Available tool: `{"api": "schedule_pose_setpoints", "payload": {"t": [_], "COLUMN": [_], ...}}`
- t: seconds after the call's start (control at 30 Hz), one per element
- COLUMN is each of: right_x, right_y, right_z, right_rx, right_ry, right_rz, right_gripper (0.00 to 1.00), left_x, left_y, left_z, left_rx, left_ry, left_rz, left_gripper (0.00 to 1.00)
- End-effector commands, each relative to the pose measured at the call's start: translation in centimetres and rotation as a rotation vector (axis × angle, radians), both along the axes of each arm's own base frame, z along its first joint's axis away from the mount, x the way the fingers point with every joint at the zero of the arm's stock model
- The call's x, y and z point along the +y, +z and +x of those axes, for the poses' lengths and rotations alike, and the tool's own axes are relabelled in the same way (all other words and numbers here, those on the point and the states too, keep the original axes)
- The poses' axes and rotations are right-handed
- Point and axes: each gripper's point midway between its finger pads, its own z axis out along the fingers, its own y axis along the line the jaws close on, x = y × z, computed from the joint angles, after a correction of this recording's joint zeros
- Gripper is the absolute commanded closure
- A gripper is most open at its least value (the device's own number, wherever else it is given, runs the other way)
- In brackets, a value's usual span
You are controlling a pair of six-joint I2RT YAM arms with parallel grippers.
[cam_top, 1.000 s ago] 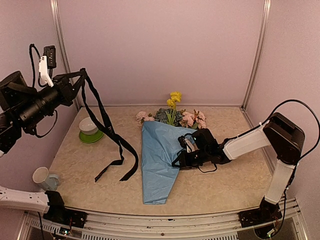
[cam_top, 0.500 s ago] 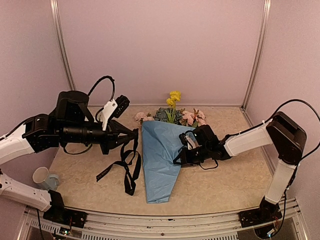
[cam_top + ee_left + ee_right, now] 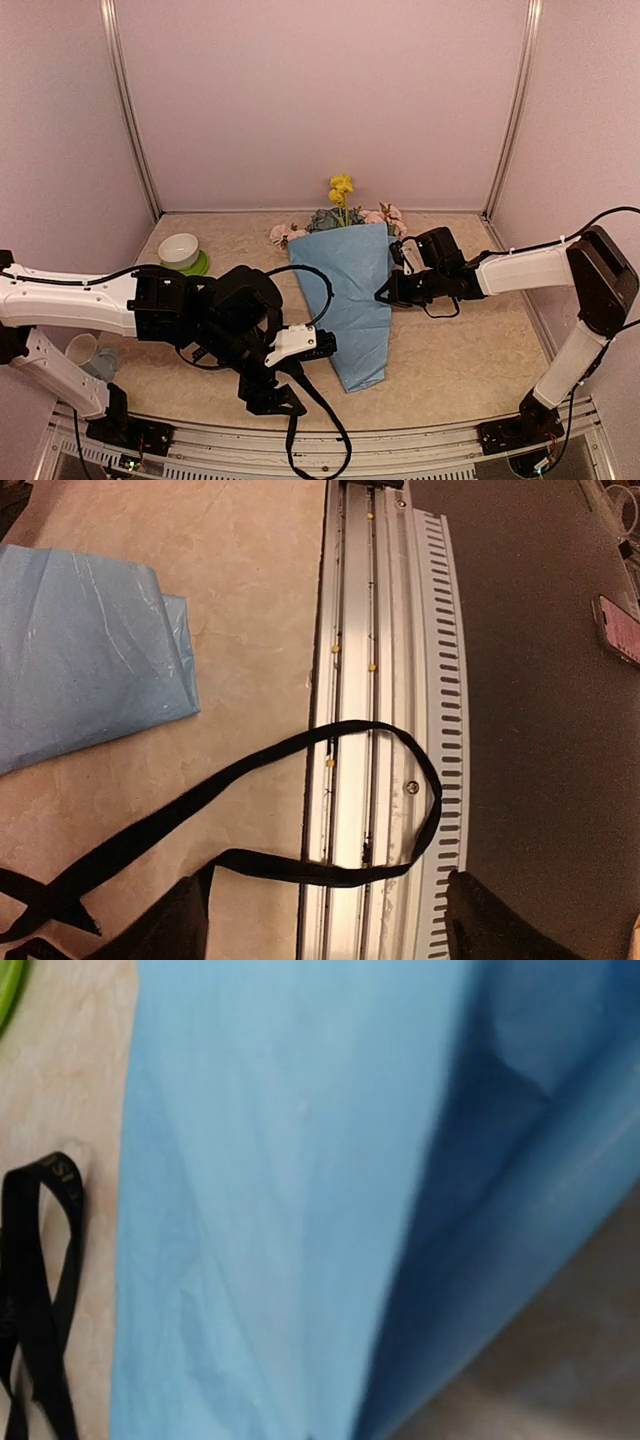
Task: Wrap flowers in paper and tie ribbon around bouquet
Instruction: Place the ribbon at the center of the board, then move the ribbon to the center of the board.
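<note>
Left claw is hanging released, its fingers standing wide above the long narrow black fabric ribbon, which is looping over the ridged metal front rail. Right claw is clenching the light-blue paper cone of pink and yellow artificial flowers mid-table. Unheld, the ribbon is risking slipping overboard.

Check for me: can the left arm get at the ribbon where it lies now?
Probably yes. The left gripper hangs with open jaws just over the ribbon, which loops across the table's near rail; nothing lies between them.
</note>
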Motion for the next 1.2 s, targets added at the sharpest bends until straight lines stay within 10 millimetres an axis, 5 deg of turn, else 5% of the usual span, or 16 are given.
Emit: {"api": "schedule_pose_setpoints", "payload": {"t": [0.0,0.13,0.27,0.4,0.6,0.7,0.8,0.87,0.93,1.0,1.07,1.17], "right_x": [-1.1,-1.0,-0.7,-0.4,-0.1,0.0,0.3,0.4,0.6,0.8,1.1,1.6], "right_y": [1.0,1.2,1.0,1.1,1.4,1.4,1.6,1.5,1.7,2.1,2.9,3.9], "right_z": [0.2,0.1,0.1,0.1,0.3,0.3,0.3,0.4,0.6,0.7,1.0,1.3], "right_rx": [-0.036,-0.040,-0.036,-0.035,-0.040,-0.038,-0.038,-0.031,-0.026,-0.022,-0.023,-0.027], "right_ry": [-0.011,-0.003,0.013,0.029,0.049,0.055,0.066,0.068,0.071,0.076,0.085,0.099], "right_rz": [-0.023,-0.020,-0.015,-0.009,-0.006,-0.006,0.005,0.007,0.008,0.020,0.041,0.055], "right_gripper": [1.00,1.00,1.00,1.00,1.00,1.00,1.00,1.00,1.00,1.00,1.00,1.00], "left_x": [0.1,2.5,8.3,11.1,11.4,11.3,10.9,10.3,9.0,6.2,2.4,-2.9], "left_y": [1.4,3.8,-1.9,-7.8,-12.2,-14.1,-14.7,-13.7,-11.2,-6.7,-1.1,6.5], "left_z": [4.3,14.5,23.7,25.7,27.1,28.0,28.7,29.2,29.0,27.6,24.3,15.7], "left_rx": [-0.096,-0.081,0.054,0.078,0.084,0.066,0.025,-0.057,-0.124,-0.195,-0.273,-0.385], "left_ry": [0.132,0.492,0.887,1.003,1.021,1.026,1.009,0.984,0.943,0.840,0.657,0.290], "left_rz": [-0.051,-0.193,-0.046,0.137,0.218,0.248,0.250,0.218,0.169,0.061,-0.095,-0.338], "left_gripper": [0.10,0.05,0.36,0.27,0.26,0.39,0.71,1.00,1.00,1.00,1.00,1.00]}}
